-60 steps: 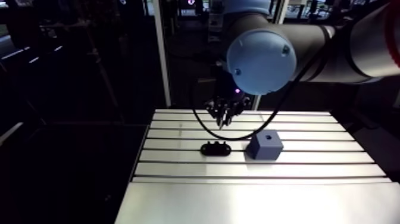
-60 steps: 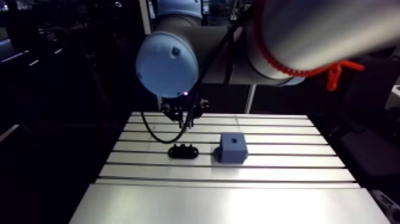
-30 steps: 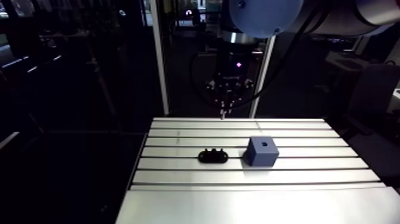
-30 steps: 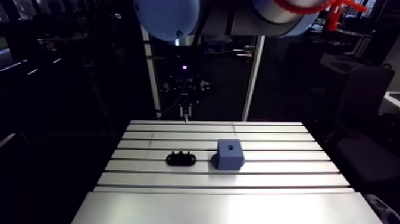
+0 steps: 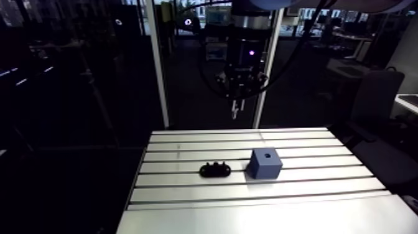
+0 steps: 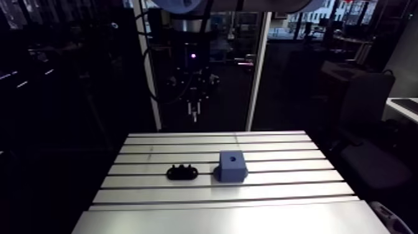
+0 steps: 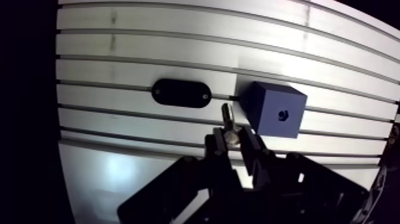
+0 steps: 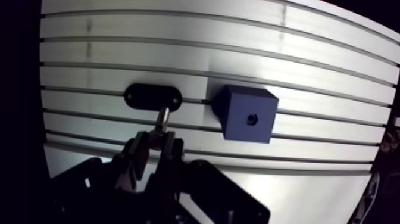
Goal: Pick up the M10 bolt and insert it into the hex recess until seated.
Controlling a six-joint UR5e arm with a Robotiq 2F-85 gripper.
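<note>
My gripper (image 7: 233, 138) is shut on the M10 bolt (image 7: 228, 119), whose shank sticks out past the fingertips. In the arm view the gripper (image 5: 235, 107) hangs high above the table's far edge. A blue block (image 7: 274, 110) with a small hex recess (image 7: 284, 114) in its upper face rests on the slotted table (image 5: 311, 187). In the wrist view the block lies far below, ahead of the gripper and to one side. The black oval holder (image 7: 181, 93) lies beside the block (image 5: 265, 163).
In the arm view the black holder (image 5: 215, 169) sits left of the block, mid-table. A white vertical post (image 5: 157, 68) and another post (image 5: 266, 74) stand behind the table's back edge. The table's left edge drops into darkness.
The gripper has risen with the bolt, from just above the black holder to high over the table's back edge. The camera shifted with the arm. Block and holder have stayed put.
</note>
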